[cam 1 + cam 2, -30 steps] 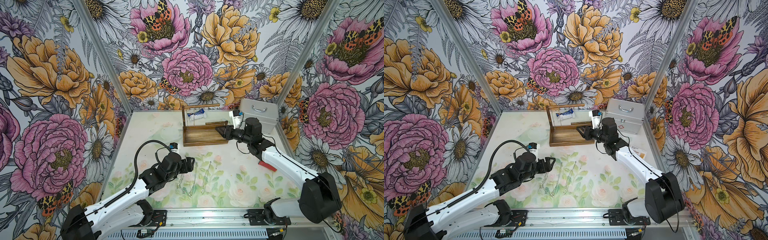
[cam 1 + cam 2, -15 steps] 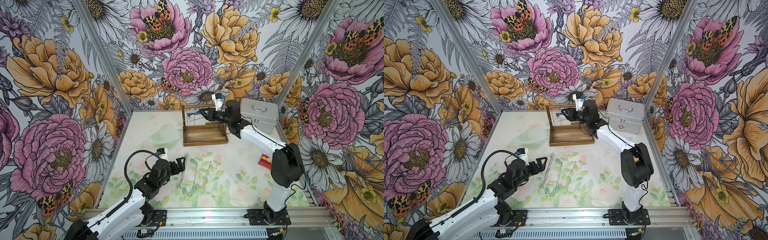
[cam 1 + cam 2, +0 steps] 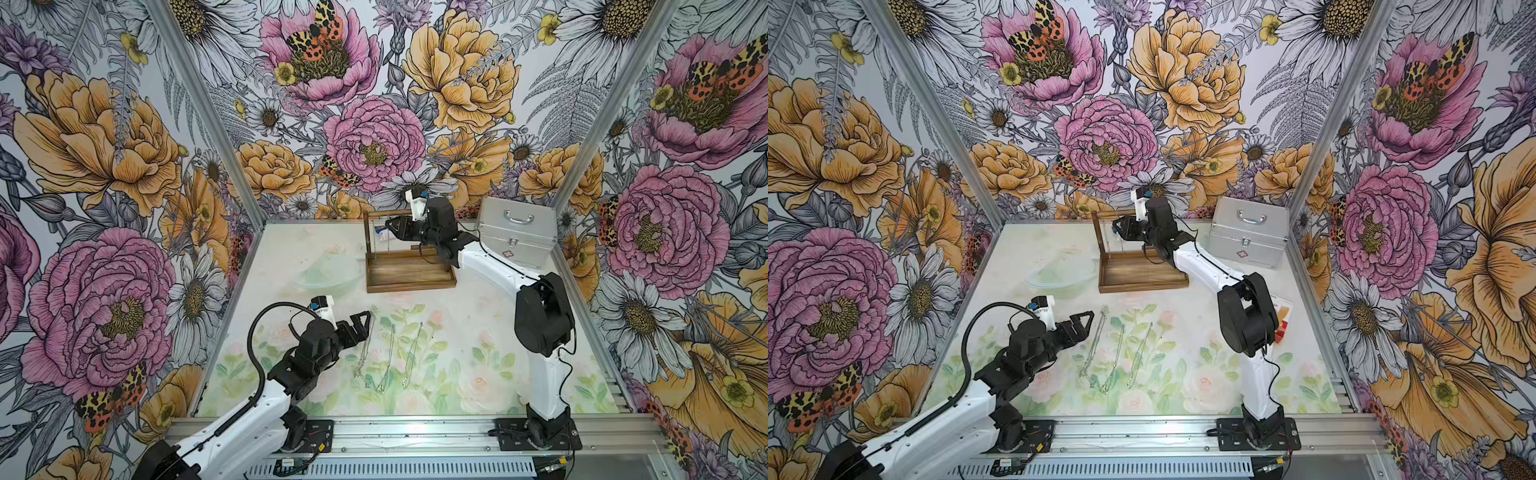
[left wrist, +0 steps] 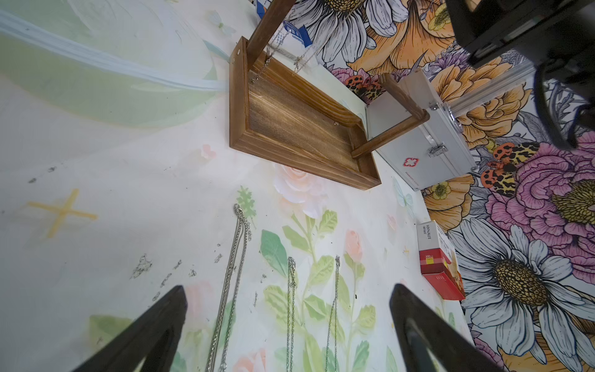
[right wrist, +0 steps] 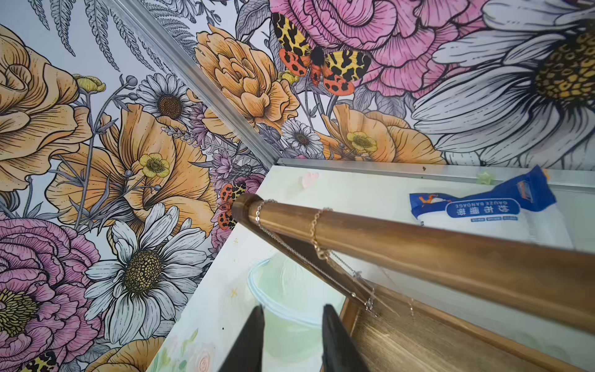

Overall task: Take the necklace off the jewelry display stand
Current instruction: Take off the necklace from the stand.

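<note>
Between flowered walls (image 3: 374, 124), seemingly three chains (image 3: 389, 353) lie on pastel tabletop (image 3: 478, 353).

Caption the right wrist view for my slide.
Open right claw close to two thin chains draped over the top rod of the jewelry display stand.

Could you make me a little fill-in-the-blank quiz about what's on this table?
On the table lie ___ loose chains. The rod of the stand carries ___ hanging chains. The left hand has its jaws ___. Beside the stand sits a ___ case.
Missing words: three, two, open, silver.
</note>
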Robot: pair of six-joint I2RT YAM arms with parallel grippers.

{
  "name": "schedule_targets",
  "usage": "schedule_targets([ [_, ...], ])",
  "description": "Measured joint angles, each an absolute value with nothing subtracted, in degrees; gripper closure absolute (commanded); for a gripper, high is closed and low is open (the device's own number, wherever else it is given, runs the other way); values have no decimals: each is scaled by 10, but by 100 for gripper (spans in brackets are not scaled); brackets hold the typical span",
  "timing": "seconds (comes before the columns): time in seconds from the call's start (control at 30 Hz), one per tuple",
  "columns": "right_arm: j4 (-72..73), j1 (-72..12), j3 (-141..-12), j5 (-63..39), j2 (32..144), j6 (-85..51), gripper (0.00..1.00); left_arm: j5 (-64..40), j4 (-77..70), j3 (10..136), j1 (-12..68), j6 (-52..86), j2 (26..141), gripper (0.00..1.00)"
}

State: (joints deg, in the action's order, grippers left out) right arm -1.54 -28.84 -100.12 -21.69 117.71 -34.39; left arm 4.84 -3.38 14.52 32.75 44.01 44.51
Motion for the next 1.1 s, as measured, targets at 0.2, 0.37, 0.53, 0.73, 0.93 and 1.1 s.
schedule_targets([
  [0.2,-15,-288,-1016,-201,1196,-337,70,48,-35,145,328,442,445,1],
  [0.37,-20,-288,-1035,-195,1221,-335,73,48,-35,144,327,445,445,1],
  [0.53,-27,-289,-1057,-192,1239,-334,74,46,-40,144,327,446,445,2],
  [0.73,-28,-289,-1067,-189,1245,-334,80,46,-42,144,327,446,446,1],
  [0.93,-28,-290,-1070,-182,1246,-333,84,44,-49,144,327,446,448,1],
  [1.1,-28,-290,-1071,-177,1246,-333,88,40,-55,144,324,446,454,2],
])
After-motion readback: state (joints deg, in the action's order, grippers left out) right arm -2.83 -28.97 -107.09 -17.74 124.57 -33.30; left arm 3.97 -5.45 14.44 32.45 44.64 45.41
